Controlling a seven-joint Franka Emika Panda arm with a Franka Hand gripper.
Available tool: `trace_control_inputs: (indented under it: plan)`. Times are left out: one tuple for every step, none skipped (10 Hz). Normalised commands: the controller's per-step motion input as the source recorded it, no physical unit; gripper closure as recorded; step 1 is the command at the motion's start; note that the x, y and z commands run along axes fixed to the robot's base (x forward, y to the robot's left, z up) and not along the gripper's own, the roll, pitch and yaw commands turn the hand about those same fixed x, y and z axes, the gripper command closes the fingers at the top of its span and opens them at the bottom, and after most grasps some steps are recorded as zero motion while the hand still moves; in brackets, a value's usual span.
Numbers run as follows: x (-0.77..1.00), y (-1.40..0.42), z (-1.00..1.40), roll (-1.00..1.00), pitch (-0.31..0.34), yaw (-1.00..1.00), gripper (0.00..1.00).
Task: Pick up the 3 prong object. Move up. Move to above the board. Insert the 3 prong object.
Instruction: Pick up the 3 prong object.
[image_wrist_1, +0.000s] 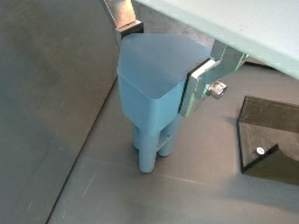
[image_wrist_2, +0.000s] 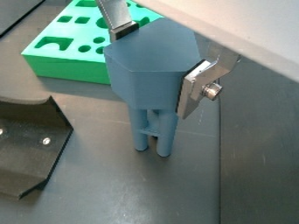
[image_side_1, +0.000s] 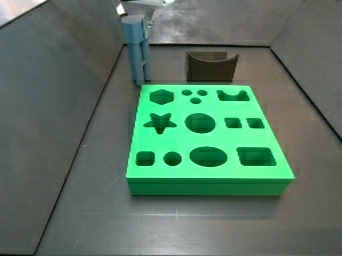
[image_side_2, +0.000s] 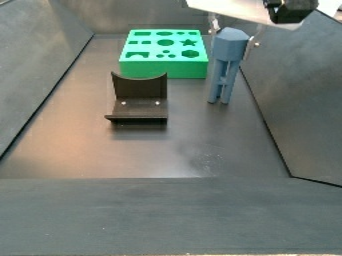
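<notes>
tool (image_wrist_2: 158, 54) on 3 prong object (image_side_2: 225, 66) beside board (image_side_2: 164, 55), fixture (image_side_2: 136, 98) nr

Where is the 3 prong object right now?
The 3 prong object stands upright on the floor beyond the board, beside the fixture, its head between the gripper fingers.

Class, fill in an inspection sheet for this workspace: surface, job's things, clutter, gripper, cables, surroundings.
Surface: dark grey floor, bare around the parts.
Job's things: blue peg upright, prongs on the floor; green board flat, cut-outs unfilled.
Clutter: nothing seen.
Gripper: gripper at the peg's head, fingers against its sides.
Cables: nothing seen.
Surroundings: dark fixture beside the board; grey walls around.
</notes>
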Motion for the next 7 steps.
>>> trace_control_inputs:
  plan:
    - [0.0,0.0,0.0,0.0,0.0,0.0,1.0]
    - [0.0,0.0,0.0,0.0,0.0,0.0,1.0]
    - [0.0,0.0,0.0,0.0,0.0,0.0,1.0]
    - [0.0,0.0,0.0,0.0,0.0,0.0,1.0]
    - [0.0,0.0,0.0,0.0,0.0,0.0,1.0]
    - [0.0,0.0,0.0,0.0,0.0,0.0,1.0]
    - [0.0,0.0,0.0,0.0,0.0,0.0,1.0]
